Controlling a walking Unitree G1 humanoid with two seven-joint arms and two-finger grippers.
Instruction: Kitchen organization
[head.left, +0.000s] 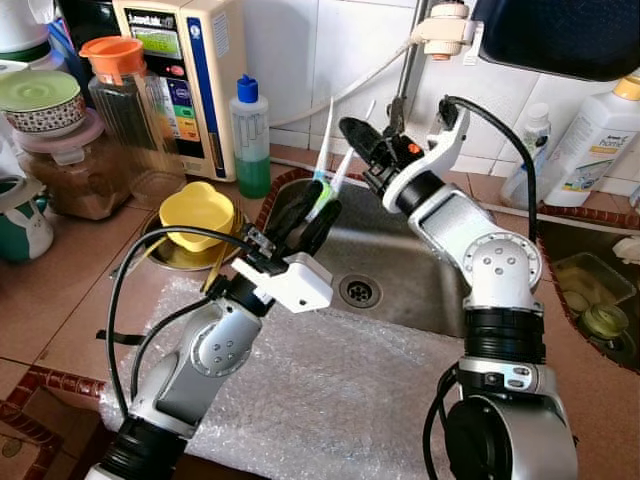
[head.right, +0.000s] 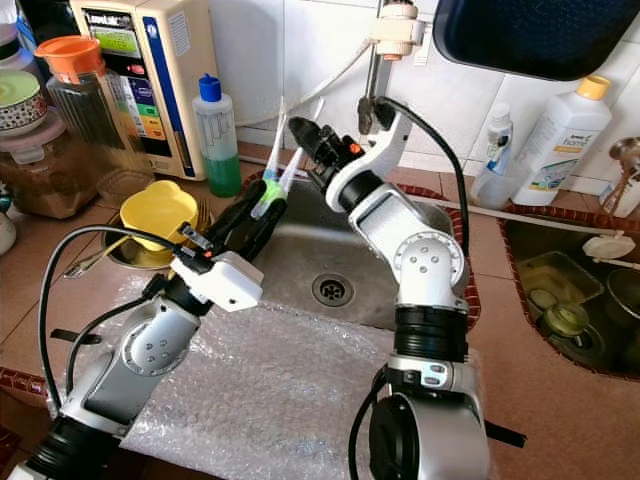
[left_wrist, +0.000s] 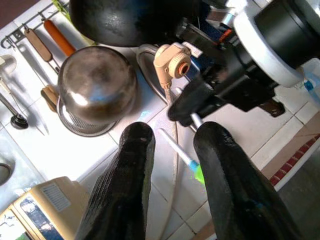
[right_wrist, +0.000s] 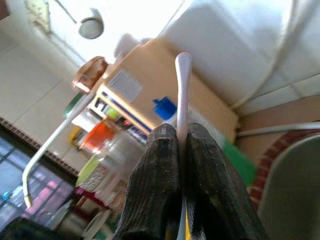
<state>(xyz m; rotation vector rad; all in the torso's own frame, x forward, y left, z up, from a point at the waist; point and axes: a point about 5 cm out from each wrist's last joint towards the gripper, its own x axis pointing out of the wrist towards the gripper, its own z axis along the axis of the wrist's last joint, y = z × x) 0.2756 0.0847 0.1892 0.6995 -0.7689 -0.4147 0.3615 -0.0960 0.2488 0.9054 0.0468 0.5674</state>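
Above the sink (head.left: 420, 262), right fingers (right_wrist: 160, 200) pinch a toothbrush (right_wrist: 182, 95)

white bottle (head.right: 556, 140), label reads "home"

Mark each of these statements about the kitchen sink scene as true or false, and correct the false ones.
1. The right gripper is shut on a thin white stick. True.
2. The yellow plastic bowl lies inside the steel sink. False: it stands on the counter beside the sink, on the robot's left.
3. The clear bottle of green liquid has a blue cap. True.
4. The tall clear jar has a green lid. False: its lid is orange.
5. A sheet of bubble wrap lies on the counter in front of the sink. True.
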